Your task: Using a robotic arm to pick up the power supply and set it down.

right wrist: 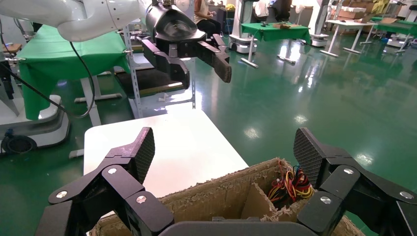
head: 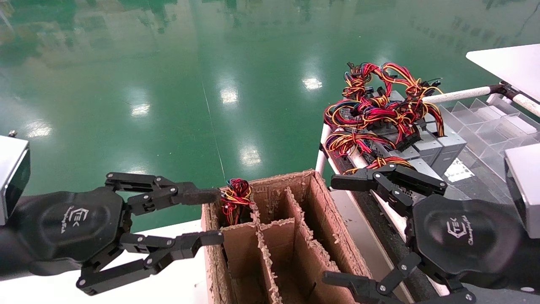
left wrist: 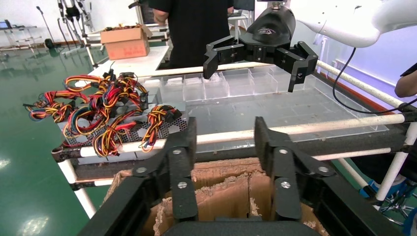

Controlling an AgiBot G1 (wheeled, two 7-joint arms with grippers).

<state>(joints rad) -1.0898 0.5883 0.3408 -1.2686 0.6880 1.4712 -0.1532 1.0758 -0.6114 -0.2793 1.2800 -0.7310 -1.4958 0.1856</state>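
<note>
My right gripper (head: 335, 230), all black with a white TEK logo, hangs open and empty by the right wall of a divided cardboard box (head: 320, 198), beside the rack. Just beyond its upper finger lies the power supply (left wrist: 167, 129), a grey perforated metal box with a compact bundle of orange, yellow and red wires (head: 382, 162). Behind it sit similar grey units under long tangled wires (head: 379, 109). The left gripper (head: 214, 216) is half closed, its fingertips at the box's far-left compartment. A small wire bundle (head: 235, 198) pokes out there; whatever it belongs to is hidden.
The box stands on a white table (head: 177, 270). The rack has white pipe rails (head: 455, 96) and a clear divided tray (head: 485, 122). Green floor lies beyond. A person (left wrist: 192, 24) stands behind the rack.
</note>
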